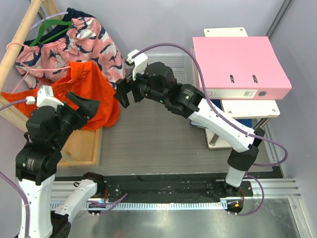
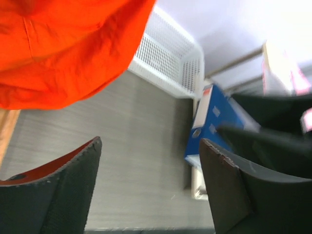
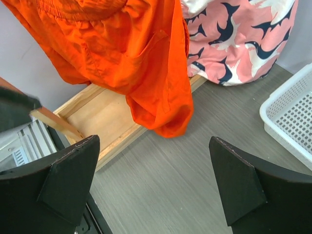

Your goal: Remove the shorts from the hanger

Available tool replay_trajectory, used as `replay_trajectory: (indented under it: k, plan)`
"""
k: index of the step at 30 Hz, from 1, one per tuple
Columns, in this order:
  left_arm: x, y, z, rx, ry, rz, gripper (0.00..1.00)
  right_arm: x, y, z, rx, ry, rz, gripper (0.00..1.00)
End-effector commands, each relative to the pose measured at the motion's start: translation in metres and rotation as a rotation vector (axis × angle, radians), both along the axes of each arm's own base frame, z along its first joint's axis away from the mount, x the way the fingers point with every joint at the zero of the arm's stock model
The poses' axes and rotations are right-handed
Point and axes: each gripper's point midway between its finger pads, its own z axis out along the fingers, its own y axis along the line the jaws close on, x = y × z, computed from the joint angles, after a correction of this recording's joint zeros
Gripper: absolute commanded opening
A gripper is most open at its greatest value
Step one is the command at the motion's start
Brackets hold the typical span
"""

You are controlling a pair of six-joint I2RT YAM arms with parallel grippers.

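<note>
The orange shorts [image 1: 86, 91] hang on the pale pink wire hanger [image 1: 16, 45], whose hook is over the slanted wooden rod at the far left. My left gripper [image 1: 90, 107] is open and empty, right in front of the shorts' lower part. In the left wrist view the shorts [image 2: 63, 48] fill the upper left, above the open gripper [image 2: 151, 185]. My right gripper [image 1: 125, 90] is open and empty just right of the shorts. The right wrist view shows the shorts [image 3: 122, 53] hanging ahead of the open gripper [image 3: 153, 185], apart from it.
A pink navy-and-white patterned garment [image 1: 91, 39] on a green hanger [image 1: 47, 30] hangs behind the shorts. The wooden rack base [image 1: 81, 144] lies below them. A white mesh basket [image 1: 181, 67] sits behind the right arm. A pink binder [image 1: 237, 67] rests on a stand at right.
</note>
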Motion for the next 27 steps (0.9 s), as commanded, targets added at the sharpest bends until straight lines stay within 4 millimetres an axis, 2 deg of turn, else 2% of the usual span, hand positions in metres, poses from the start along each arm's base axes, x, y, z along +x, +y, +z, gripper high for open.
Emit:
replay_trajectory:
  k: [1,2,4,8,9,14,15,16,18,19,20,22,27]
  plan:
    - [0.028,0.014,0.032,-0.102,-0.084,0.151,0.77,-0.019,-0.026,0.051,0.101,-0.067,0.014,1.0]
    - [0.032,0.013,0.031,-0.117,-0.077,0.156,0.75,-0.021,-0.027,0.048,0.097,-0.06,0.015,1.0]
    - [0.042,0.011,0.03,-0.152,-0.067,0.176,0.75,-0.028,-0.035,0.057,0.116,-0.067,0.025,0.99]
    - [0.062,0.02,0.036,-0.139,-0.061,0.251,0.8,-0.032,-0.052,0.065,0.13,-0.074,-0.001,1.0]
    - [0.074,0.024,0.032,-0.125,-0.047,0.29,0.81,-0.033,-0.055,0.067,0.138,-0.072,-0.013,1.0]
    - [0.093,0.041,0.062,-0.066,-0.163,0.417,0.78,-0.032,-0.064,0.076,0.169,-0.06,-0.05,1.0]
    - [0.095,0.059,0.064,-0.013,-0.184,0.529,0.78,-0.034,-0.064,0.078,0.177,-0.054,-0.049,1.0]
    - [0.099,0.064,0.073,-0.013,-0.233,0.565,0.78,-0.035,-0.063,0.079,0.18,-0.047,-0.041,1.0]
    - [0.104,0.072,0.073,0.012,-0.257,0.618,0.77,-0.037,-0.063,0.083,0.173,-0.038,-0.03,1.0]
    - [0.106,0.076,0.08,0.002,-0.297,0.651,0.77,-0.038,-0.064,0.077,0.145,-0.02,-0.028,1.0]
    - [0.107,0.079,0.079,0.003,-0.299,0.677,0.76,-0.041,-0.067,0.088,0.162,-0.023,-0.022,1.0]
    - [0.11,0.086,0.07,0.009,-0.283,0.733,0.76,-0.041,-0.067,0.084,0.15,-0.005,-0.028,0.99]
    - [0.116,0.094,0.057,0.06,-0.294,0.792,0.69,-0.044,-0.069,0.091,0.17,0.005,-0.028,1.0]
